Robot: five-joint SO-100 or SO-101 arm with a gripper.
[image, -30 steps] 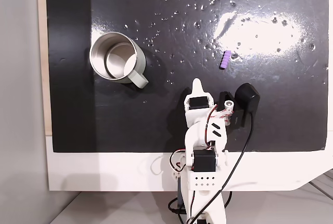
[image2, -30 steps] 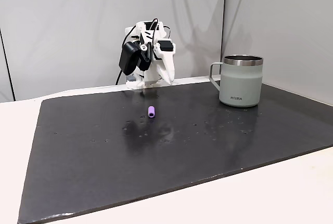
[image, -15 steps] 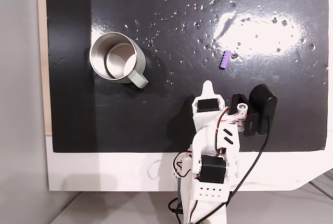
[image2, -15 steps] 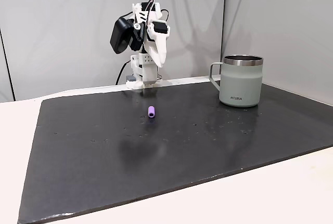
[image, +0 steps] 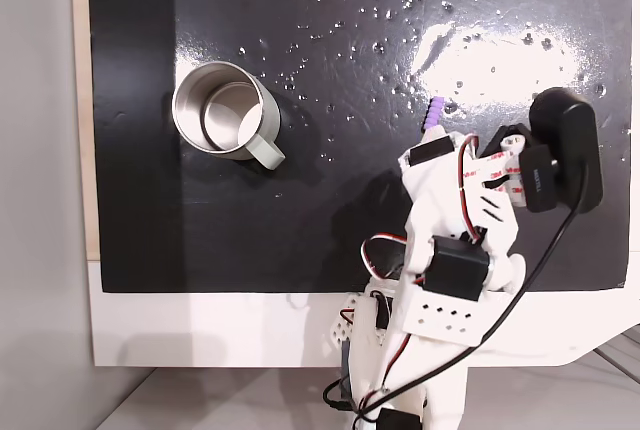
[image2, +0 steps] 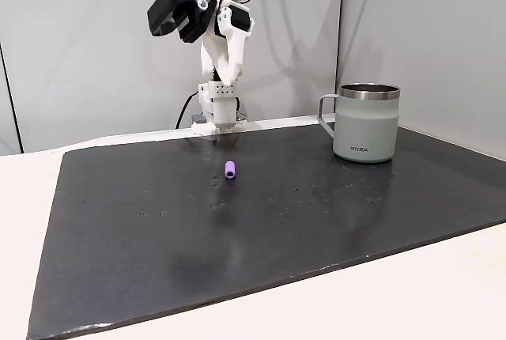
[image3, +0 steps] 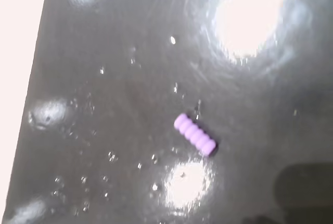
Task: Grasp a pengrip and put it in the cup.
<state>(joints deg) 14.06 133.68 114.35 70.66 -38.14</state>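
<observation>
Raised well above the dark mat (image2: 316,221) since a second ago, and swung toward the pengrip (image2: 230,170): white arm (image2: 217,47) now upright on its base at the mat's far edge in a fixed view, black wrist camera (image2: 168,8) tipped forward at the top. Seen from above in a fixed view, arm (image: 450,240) leaning out over the mat (image: 350,200), gripper (image: 428,146) just short of the pengrip (image: 433,110), partly covering its near end. Gripper state: cannot tell, fingertips not distinct in either fixed view.

Pengrip (image3: 194,134) lying flat and untouched on the glossy, speckled mat (image3: 104,78) in the wrist view, slanting from upper left to lower right, bright glare patches above and below it.

Cup (image: 220,110) upright and well apart from the pengrip, handle angled toward the arm's side in a fixed view; steel rim and pale grey-green wall of the cup (image2: 365,122) at the right in a fixed view, handle facing the arm.
</observation>
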